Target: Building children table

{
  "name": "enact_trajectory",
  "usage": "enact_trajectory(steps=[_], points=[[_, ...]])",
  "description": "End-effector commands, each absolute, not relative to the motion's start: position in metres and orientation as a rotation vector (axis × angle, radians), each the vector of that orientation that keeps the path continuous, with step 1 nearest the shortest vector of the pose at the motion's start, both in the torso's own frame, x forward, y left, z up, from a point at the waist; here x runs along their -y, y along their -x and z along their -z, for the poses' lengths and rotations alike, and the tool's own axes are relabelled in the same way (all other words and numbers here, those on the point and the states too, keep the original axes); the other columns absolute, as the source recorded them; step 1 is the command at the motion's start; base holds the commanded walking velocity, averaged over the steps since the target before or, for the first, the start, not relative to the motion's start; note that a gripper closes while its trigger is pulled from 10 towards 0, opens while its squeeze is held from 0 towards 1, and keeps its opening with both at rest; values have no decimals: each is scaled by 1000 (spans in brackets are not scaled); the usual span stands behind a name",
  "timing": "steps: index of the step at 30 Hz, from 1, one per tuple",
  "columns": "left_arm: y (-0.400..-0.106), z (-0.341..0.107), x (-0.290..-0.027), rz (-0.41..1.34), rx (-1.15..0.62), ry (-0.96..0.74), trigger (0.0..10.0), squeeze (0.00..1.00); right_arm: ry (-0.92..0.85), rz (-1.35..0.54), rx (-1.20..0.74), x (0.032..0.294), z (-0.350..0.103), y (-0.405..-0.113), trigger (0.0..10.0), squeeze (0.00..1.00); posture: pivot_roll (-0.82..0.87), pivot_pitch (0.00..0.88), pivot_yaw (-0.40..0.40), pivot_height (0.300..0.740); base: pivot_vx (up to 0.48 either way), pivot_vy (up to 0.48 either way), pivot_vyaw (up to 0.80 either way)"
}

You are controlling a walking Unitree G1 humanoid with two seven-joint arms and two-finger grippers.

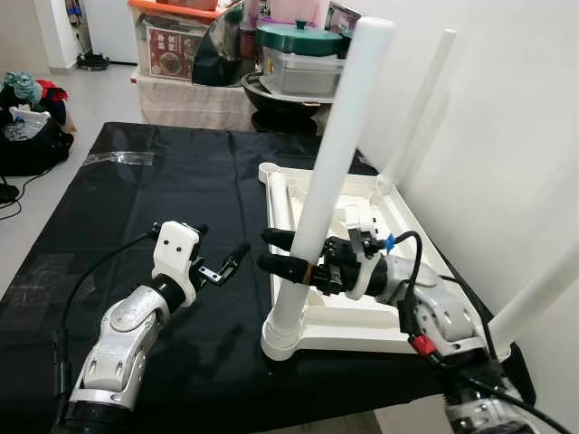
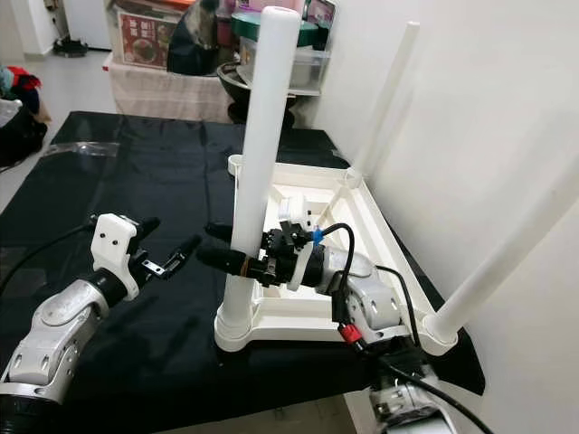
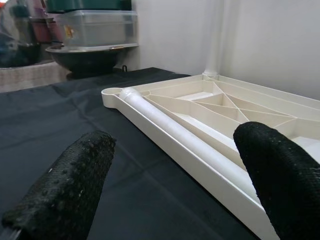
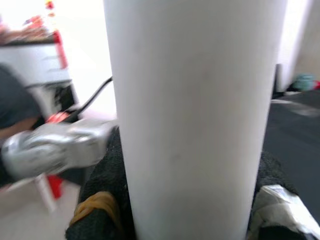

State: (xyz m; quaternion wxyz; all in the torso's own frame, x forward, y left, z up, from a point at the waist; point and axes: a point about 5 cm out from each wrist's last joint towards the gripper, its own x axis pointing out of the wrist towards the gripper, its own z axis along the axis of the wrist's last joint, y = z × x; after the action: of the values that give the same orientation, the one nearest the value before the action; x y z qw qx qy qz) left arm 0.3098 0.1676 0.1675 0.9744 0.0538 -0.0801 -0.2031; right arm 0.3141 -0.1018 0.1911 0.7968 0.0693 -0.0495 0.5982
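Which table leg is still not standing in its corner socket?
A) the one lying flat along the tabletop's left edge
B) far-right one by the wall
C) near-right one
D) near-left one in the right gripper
A: a white leg lies flat along the left edge of the upturned tabletop, its far-left corner socket bare, while the right gripper is shut on the upright near-left leg.

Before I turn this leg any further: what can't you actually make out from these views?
- Seating of the near leg in its socket: head views, joint too small.
- Right gripper grip: the leg hides the far contact; right wrist view blurred.
- Loose leg near end: cut off behind a left gripper fingertip.
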Motion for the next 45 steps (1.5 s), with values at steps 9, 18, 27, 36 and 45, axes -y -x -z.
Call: enact_trajectory(steps=[9, 18, 27, 36, 45], points=[[-312, -165, -164, 419, 150, -103, 10000, 0, -199, -939, -155, 118, -128, -310, 10000, 0, 96, 0, -145, 740, 0, 0, 0], [-312, -164, -166, 412, 147, -106, 10000, 0, -143, -428, -127, 142, -122, -316, 10000, 0, 85, 0, -136, 740, 0, 0, 0], [-314, -165, -165, 417, 152, -103, 10000, 0, -135, -64, -65, 169, -129, -312, 10000, 0, 75, 0, -131, 740, 0, 0, 0], [-314, -165, -165, 416, 152, -103, 10000, 0, -29, -72, -46, 161, -133, -304, 10000, 0, 71, 0, -130, 740, 0, 0, 0], [-314, -164, -165, 408, 155, -99, 10000, 0, 45, 62, -75, 167, -133, -305, 10000, 0, 75, 0, -140, 740, 0, 0, 0]])
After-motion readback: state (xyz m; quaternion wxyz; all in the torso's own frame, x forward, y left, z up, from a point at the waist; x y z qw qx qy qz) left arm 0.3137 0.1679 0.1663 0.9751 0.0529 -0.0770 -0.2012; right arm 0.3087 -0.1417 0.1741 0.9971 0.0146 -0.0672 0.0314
